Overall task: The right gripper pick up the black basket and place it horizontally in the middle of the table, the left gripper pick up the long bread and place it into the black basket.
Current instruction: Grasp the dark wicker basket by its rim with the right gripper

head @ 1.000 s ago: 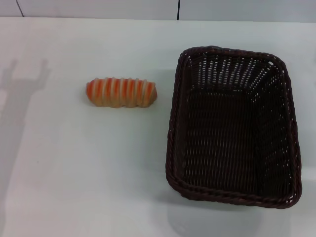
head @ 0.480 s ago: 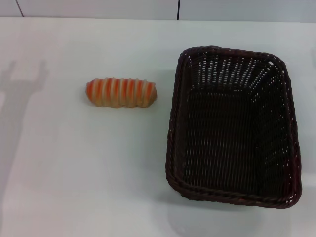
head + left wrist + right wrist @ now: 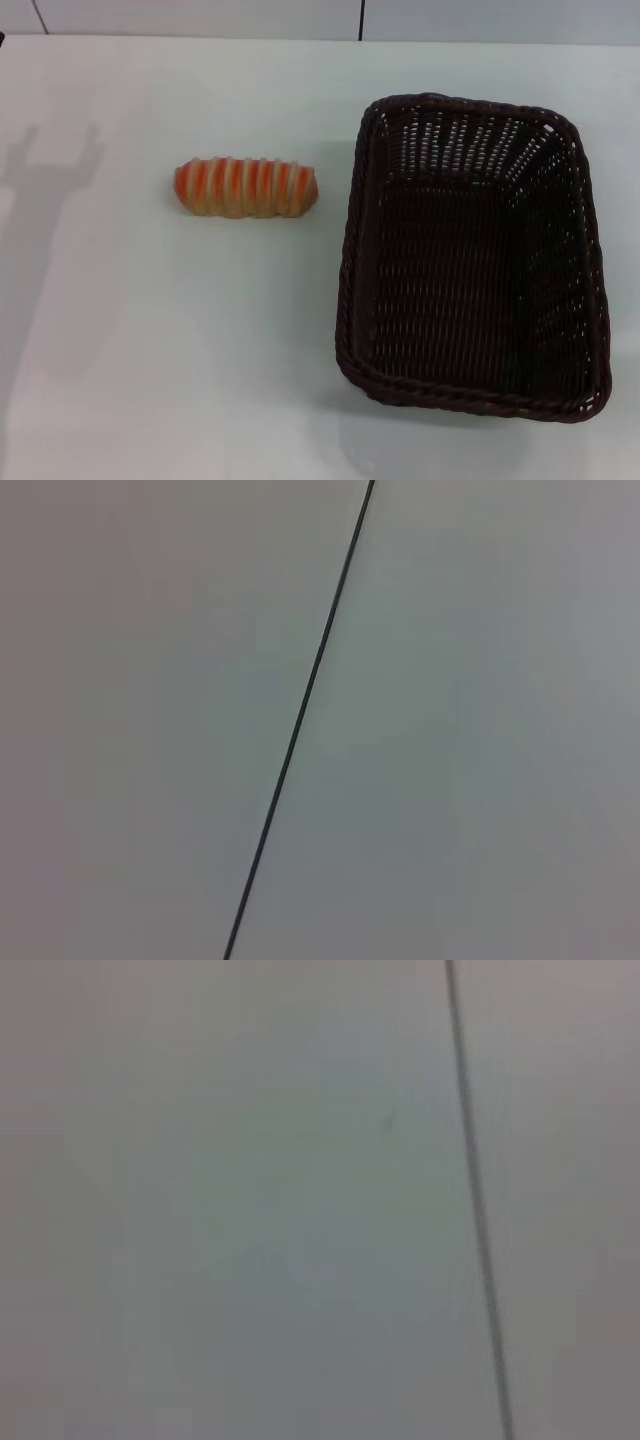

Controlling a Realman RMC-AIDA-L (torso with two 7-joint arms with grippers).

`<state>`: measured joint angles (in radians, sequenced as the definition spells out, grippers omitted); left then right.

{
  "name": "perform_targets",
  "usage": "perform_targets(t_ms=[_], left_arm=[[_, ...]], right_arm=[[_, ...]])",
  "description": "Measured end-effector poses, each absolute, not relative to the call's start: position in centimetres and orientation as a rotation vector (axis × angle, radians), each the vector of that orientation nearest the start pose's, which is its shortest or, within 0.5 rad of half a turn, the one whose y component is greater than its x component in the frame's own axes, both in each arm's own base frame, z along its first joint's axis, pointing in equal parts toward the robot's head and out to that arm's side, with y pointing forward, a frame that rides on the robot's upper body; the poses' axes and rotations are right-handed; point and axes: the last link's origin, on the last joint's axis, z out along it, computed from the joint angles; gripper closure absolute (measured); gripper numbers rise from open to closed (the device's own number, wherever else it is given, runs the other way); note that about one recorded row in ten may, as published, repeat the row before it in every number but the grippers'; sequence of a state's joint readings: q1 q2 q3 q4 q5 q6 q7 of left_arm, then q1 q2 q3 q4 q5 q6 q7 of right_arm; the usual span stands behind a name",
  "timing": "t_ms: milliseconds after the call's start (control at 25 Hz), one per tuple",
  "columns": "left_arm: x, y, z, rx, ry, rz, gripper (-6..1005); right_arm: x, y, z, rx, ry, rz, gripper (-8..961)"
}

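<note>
You have the black basket point(image 3: 473, 255) sitting on the right half of the head view, its long side running from the top of the frame toward the bottom, its near rim close to the lower edge. It stands upright on its base with the opening facing up, and nothing lies inside it. The long bread point(image 3: 246, 187) rests to the left of the basket, in the upper left-centre of the frame, lying crosswise with its striped, ridged top up; it is apart from the basket, with a strip of bare table point(image 3: 180, 350) between them. At the far left edge of the head view you can see a faint forked shadow point(image 3: 52, 160) on the tabletop. Neither the left gripper nor the right gripper shows in any view, so you cannot tell how far either is open or whether it holds anything. Both wrist views show only a plain pale surface crossed by a thin dark seam point(image 3: 300, 715), and likewise a seam in the right wrist view point(image 3: 475, 1200).
</note>
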<state>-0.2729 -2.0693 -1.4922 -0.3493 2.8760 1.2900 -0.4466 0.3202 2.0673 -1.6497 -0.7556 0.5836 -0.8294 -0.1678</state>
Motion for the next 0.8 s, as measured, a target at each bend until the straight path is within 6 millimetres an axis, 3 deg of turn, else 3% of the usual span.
perform_targets(t_ms=[80, 360, 560, 800], left_arm=[[-32.7, 31.3, 4.4, -1.361, -0.568, -1.053, 140], [-32.3, 31.2, 4.4, -1.368, -0.553, -1.072, 139], [-32.2, 31.2, 4.4, -1.371, -0.545, -1.078, 139], [-31.9, 31.1, 4.6, -1.369, -0.524, -1.097, 139]], right_arm=[[26.5, 40.0, 7.5, -1.342, 0.475, 0.644, 137], [23.8, 41.1, 8.0, -1.495, 0.566, 0.557, 139], [22.1, 40.7, 9.6, -1.616, 0.694, 0.492, 140], [19.5, 38.5, 11.1, -1.739, 0.866, 0.437, 140]])
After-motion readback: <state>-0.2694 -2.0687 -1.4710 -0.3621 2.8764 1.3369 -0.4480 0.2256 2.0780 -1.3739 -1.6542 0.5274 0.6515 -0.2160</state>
